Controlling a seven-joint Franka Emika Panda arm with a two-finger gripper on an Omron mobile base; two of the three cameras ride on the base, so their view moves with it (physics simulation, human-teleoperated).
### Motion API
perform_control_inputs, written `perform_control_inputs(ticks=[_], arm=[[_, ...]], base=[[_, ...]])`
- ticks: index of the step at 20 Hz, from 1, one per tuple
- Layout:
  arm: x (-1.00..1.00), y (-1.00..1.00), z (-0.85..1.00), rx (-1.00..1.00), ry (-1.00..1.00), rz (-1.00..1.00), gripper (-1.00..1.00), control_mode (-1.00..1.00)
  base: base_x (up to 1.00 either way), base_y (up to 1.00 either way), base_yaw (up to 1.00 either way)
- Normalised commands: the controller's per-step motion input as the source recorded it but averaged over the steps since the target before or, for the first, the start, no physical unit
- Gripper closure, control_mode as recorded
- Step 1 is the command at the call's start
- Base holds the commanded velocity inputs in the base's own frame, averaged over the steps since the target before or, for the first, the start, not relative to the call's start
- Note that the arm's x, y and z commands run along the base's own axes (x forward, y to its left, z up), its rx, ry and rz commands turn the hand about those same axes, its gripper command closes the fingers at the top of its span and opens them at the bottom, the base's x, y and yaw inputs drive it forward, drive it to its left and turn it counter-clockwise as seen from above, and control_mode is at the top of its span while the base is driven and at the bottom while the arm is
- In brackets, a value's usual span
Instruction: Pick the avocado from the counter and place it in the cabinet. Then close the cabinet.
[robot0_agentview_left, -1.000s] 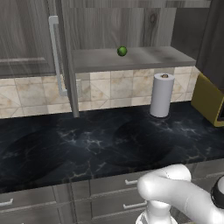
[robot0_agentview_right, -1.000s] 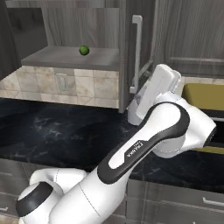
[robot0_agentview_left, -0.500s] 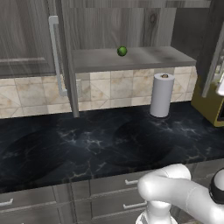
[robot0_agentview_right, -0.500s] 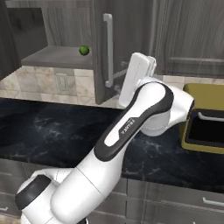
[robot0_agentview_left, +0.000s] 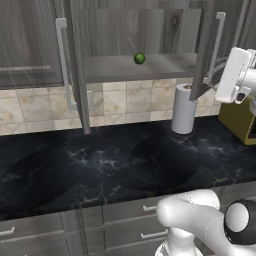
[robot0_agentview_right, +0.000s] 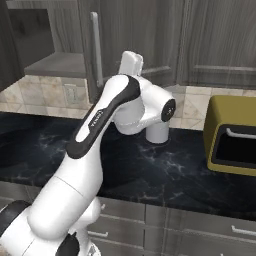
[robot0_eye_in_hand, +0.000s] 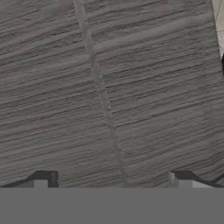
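Inside grainy grey cabinet (robot0_agentview_left: 150, 30), round glossy avocado (robot0_agentview_left: 139, 58) rests.

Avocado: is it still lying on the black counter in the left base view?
No, the avocado sits on the grey shelf inside the open cabinet, above the counter.

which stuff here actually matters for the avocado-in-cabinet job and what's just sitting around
Part of the job:
- avocado, on the cabinet shelf
- cabinet, doors not shut
- right cabinet door, swung partway
- gripper, open, facing wood grain
- counter

Just lying about:
- paper-towel roll, standing on the counter
- yellow appliance
- grey drawers
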Motion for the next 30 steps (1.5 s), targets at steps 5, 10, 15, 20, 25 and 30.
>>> perform_control_inputs(ticks=[5, 10, 15, 20, 25, 30], arm=[[0.76, 0.45, 0.18, 0.00, 0.16, -0.43, -1.00, -1.00], [0.82, 0.21, 0.00, 0.00, 0.18, -0.43, -1.00, -1.00], [0.86, 0.00, -0.04, 0.00, 0.15, -0.27, -1.00, -1.00], [0.78, -0.04, -0.35, 0.00, 0.04, -0.13, -1.00, -1.00], [0.28, -0.22, -0.46, 0.06, -0.04, -0.01, -1.00, -1.00], [-0.10, -0.36, -0.18, 0.12, -0.01, 0.00, -1.00, -1.00]], base=[[0.00, 0.00, 0.00], [0.00, 0.00, 0.00], [0.00, 0.00, 0.00], [0.00, 0.00, 0.00], [0.00, 0.00, 0.00], [0.00, 0.00, 0.00]])
